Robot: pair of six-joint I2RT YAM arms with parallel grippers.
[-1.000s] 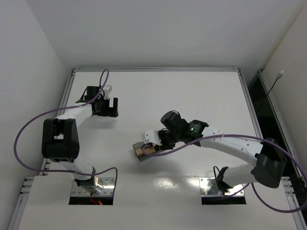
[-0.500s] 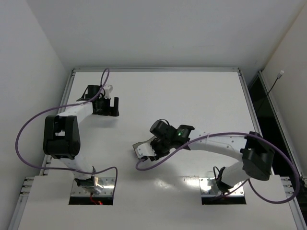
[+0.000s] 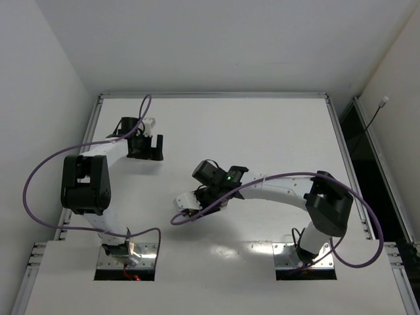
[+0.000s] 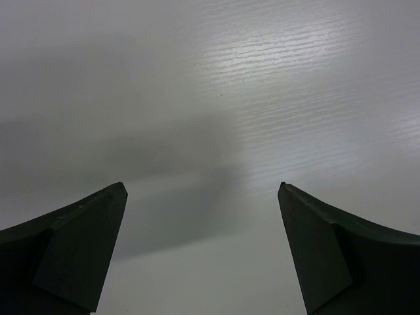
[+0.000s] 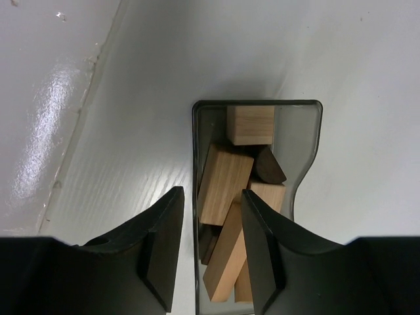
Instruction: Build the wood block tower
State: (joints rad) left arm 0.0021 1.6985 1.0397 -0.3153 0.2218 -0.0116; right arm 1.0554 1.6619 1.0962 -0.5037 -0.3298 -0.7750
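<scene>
Several wood blocks lie jumbled in a grey translucent tray point(image 5: 319, 134): light tan cuboids point(image 5: 224, 184) and a dark brown rounded piece point(image 5: 269, 167). My right gripper point(image 5: 213, 190) is open and straddles the tray's left wall. One finger is outside above the table and the other is over the blocks, with a gap showing beside the wall. In the top view the right gripper point(image 3: 186, 202) covers the tray near the table's middle. My left gripper point(image 3: 156, 148) hovers at the far left, open point(image 4: 202, 187) over bare table. No tower is in view.
A purple cable point(image 3: 197, 213) loops under the right arm near the tray. The table's raised metal edge point(image 3: 210, 95) runs along the back, and white walls close in on the left and the back.
My right arm has moved a little left and its gripper has come lower over the tray, which it already partly covered a second ago. The left arm has stayed put.
</scene>
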